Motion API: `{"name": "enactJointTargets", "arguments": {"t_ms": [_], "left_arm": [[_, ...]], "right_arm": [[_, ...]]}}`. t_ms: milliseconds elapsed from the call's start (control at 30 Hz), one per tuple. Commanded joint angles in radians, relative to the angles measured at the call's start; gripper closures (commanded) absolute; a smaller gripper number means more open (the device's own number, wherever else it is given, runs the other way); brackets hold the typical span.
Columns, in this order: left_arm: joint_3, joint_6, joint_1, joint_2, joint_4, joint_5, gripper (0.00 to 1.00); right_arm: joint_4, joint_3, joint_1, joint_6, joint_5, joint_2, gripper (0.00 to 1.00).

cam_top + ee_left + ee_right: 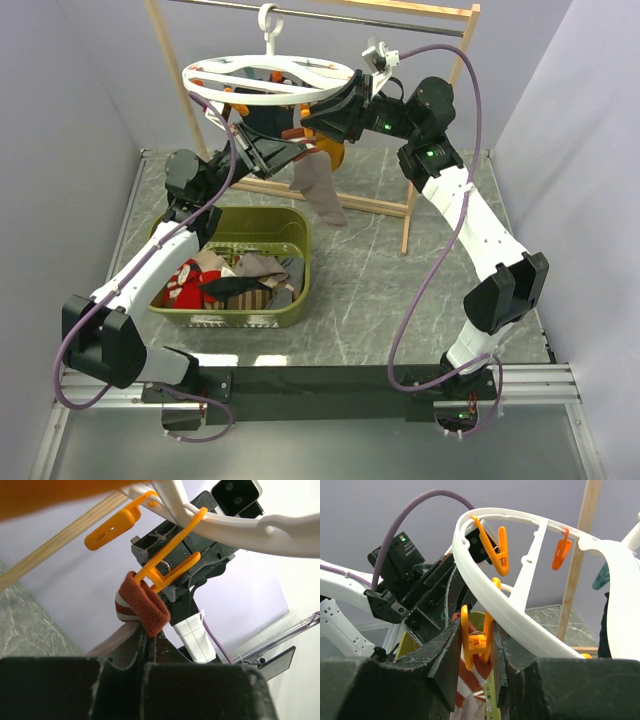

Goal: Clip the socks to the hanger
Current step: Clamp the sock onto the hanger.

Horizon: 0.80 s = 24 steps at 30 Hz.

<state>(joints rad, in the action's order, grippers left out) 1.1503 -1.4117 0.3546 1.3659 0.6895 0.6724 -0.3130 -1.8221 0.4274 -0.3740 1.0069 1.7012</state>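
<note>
Under hanger (485, 585) | left gripper (145, 650) pinches sock (145, 607) by cuff | right gripper (476, 632) squeezes orange clip (479, 647) | advice: feed cuff deep into clip mouth; release right first, left last.

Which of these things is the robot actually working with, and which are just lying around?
In use: sock, held by left gripper; orange clip, squeezed by right gripper; hanger.
Lying about: green basket, laundry in it, wooden rack.
</note>
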Motion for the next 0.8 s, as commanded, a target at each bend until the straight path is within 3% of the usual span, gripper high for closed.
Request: {"name": "enactJointTargets", "arguments": {"t_ms": [0,333,500,567,600,700,767], "left_arm": [[0.045,-0.010,-0.005,-0.025,0.102,0.035,0.99],[0.037,-0.029,-0.020,-0.021,0.148,0.041,0.99],[0.049,0.017,-0.025,-0.025,0.078,0.033,1.00],[0.046,0.039,-0.025,-0.028,0.059,0.026,0.99],[0.045,0.049,-0.025,-0.031,0.047,0.021,0.99],[0.042,0.098,-0.025,-0.045,-0.019,0.001,0.99],[0.046,0.135,-0.025,-0.053,-0.060,-0.008,0.99]], "right_arm": [[-0.032,0.009,0.002,0.018,0.044,-0.049,1.00],[-0.051,0.000,0.002,-0.013,0.052,-0.040,1.00],[-0.025,-0.020,0.004,-0.016,0.044,-0.031,1.00],[0.015,-0.041,0.004,-0.008,0.038,-0.021,0.92],[0.032,-0.049,0.004,-0.005,0.032,-0.017,0.77],[0.086,-0.071,0.002,0.004,0.016,-0.011,0.55],[0.126,-0.082,0.002,0.009,0.001,-0.009,0.47]]}}
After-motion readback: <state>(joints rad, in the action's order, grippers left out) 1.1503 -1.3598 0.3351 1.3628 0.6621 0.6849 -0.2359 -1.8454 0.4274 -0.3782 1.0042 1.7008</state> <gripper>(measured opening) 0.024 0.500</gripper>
